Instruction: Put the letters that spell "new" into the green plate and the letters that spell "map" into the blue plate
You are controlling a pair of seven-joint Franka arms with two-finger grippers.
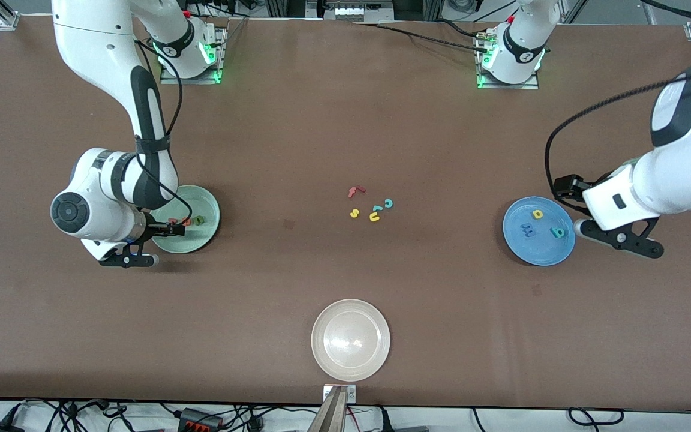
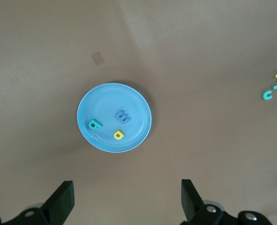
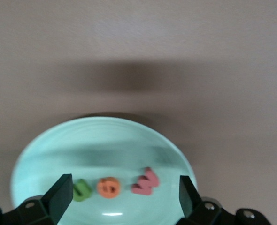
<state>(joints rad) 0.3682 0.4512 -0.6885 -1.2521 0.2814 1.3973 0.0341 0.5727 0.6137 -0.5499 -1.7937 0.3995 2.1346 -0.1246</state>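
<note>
The green plate (image 1: 201, 201) lies toward the right arm's end of the table. In the right wrist view the plate (image 3: 105, 145) holds the olive-green n (image 3: 82, 190), the orange e (image 3: 109, 187) and the pinkish-red w (image 3: 145, 182) in a row. My right gripper (image 3: 124, 185) hangs open just over them, holding nothing. The blue plate (image 1: 540, 249) lies toward the left arm's end. In the left wrist view the plate (image 2: 105, 101) holds the blue m (image 2: 122, 116), the yellow a (image 2: 119, 135) and the teal p (image 2: 95, 124). My left gripper (image 2: 127, 187) is open and empty above bare table beside that plate.
Loose letters lie at the table's middle: a red f (image 1: 355, 191), a teal c (image 1: 388, 203), a yellow s (image 1: 354, 213) and a yellow u (image 1: 374, 216). A beige-white plate (image 1: 351, 312) sits nearest the front camera.
</note>
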